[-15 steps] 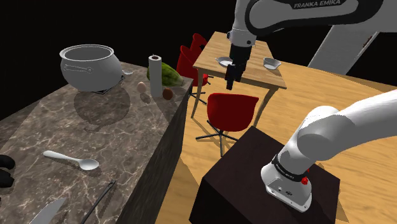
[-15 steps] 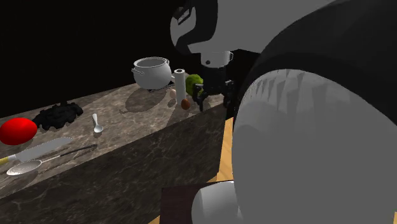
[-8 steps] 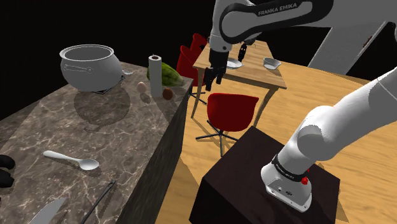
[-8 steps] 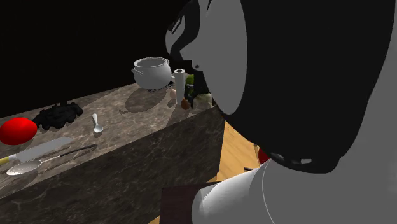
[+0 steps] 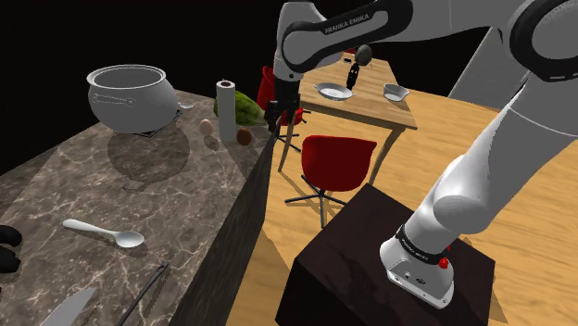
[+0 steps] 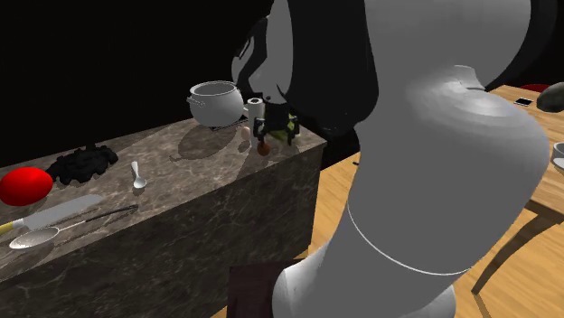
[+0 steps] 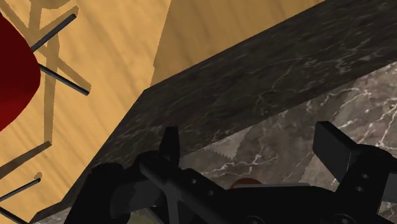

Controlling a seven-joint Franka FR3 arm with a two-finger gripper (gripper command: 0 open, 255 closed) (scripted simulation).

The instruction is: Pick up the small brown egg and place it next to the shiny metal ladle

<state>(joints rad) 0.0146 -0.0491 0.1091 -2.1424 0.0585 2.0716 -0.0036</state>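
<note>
The small brown egg [image 5: 243, 136] lies near the far corner of the dark marble counter [image 5: 83, 190], with a paler egg [image 5: 206, 127] just beyond it. In the second exterior view the brown egg [image 6: 263, 147] sits at the counter's end. My gripper [image 5: 276, 116] hangs over the counter's edge, just to the shoulder view's right of the brown egg, not touching it. In the wrist view the gripper [image 7: 251, 149] is open, its fingers [image 7: 334, 149] apart over the counter corner, with a brown sliver of egg [image 7: 245, 182] below the hand. The metal ladle [image 6: 36, 237] lies at the counter's near end.
A white pot [image 5: 130, 93], a paper towel roll [image 5: 225, 108] and a green melon [image 5: 245, 108] stand behind the eggs. A white spoon [image 5: 106, 233] and a knife [image 5: 69, 310] lie near the ladle. A red chair [image 5: 338, 159] and a wooden table [image 5: 366, 102] stand beyond the counter.
The arm swung toward the shoulder view's left, from over the wooden table to the counter's corner beside the brown egg. The objects on the counter did not move.
</note>
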